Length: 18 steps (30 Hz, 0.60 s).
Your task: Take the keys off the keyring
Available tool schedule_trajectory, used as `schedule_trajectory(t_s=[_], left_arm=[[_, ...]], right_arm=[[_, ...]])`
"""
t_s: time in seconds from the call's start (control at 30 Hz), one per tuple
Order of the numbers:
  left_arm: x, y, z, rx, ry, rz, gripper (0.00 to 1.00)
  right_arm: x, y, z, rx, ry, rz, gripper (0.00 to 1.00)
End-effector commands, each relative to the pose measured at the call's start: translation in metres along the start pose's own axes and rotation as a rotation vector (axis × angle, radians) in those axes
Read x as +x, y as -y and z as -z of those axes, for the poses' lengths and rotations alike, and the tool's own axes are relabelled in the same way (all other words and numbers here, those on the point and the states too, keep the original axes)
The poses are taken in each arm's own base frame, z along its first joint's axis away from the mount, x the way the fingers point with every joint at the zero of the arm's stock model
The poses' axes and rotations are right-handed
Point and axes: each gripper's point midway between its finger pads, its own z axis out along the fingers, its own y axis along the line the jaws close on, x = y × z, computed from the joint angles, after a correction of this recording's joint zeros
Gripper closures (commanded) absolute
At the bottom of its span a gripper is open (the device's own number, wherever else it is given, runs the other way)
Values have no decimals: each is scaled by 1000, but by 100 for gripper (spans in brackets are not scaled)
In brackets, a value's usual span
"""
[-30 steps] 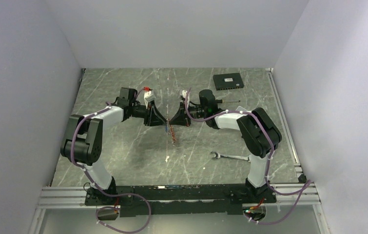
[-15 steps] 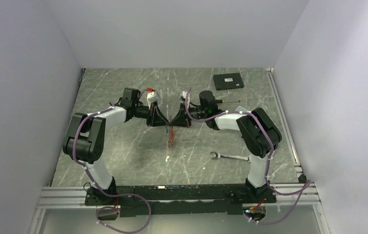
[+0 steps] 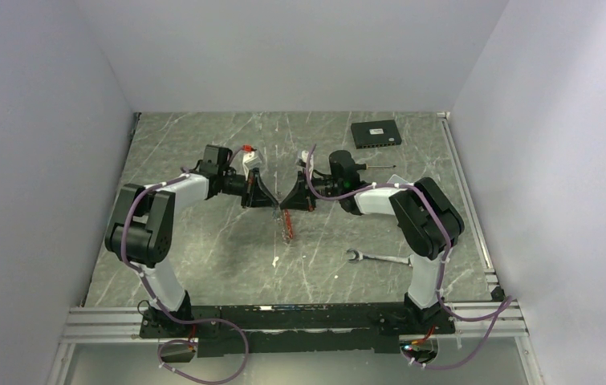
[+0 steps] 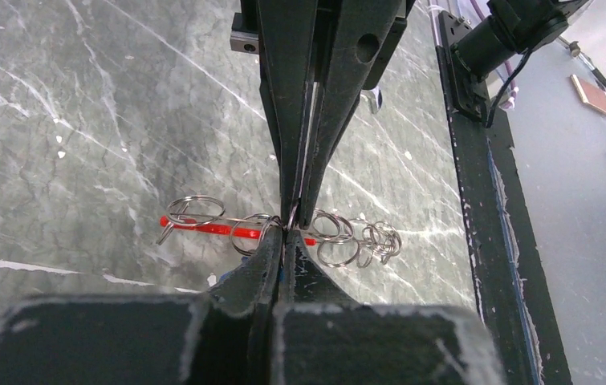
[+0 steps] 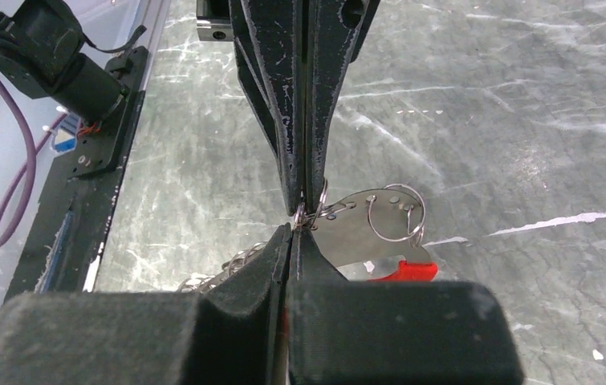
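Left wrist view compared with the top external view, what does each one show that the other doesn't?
Only the left wrist view shows the keyring's separate wire loops. Only the top external view shows the black box at the far edge, plus the left arm and right arm whole. Both show the left gripper and right gripper shut, tip to tip, on the keyring with its red tag.

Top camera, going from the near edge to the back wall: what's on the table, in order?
Near to far: wrench → keyring → black box.
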Motion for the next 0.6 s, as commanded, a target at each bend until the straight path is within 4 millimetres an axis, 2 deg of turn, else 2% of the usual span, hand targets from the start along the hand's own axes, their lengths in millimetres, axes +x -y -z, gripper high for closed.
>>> schedule_trajectory(t_s=[0.0,0.03,0.1,0.33,0.57], left_arm=[[-4,4,-1,21,-29,8,100],[-3,4,-1,17,-39,10,100],[-2,3,-1,12,-54,12,100],[0,6,-7,18,-93,-8,100],[-3,10,-10,24,-91,-33,100]], right_arm=[[-33,-4,3,-24,47,166,97],[-33,-2,3,-25,21,177,85],[-27,-3,7,-28,-43,195,75],[-27,-11,14,-30,-166,298,73],[-26,-11,9,-30,-193,286,68]])
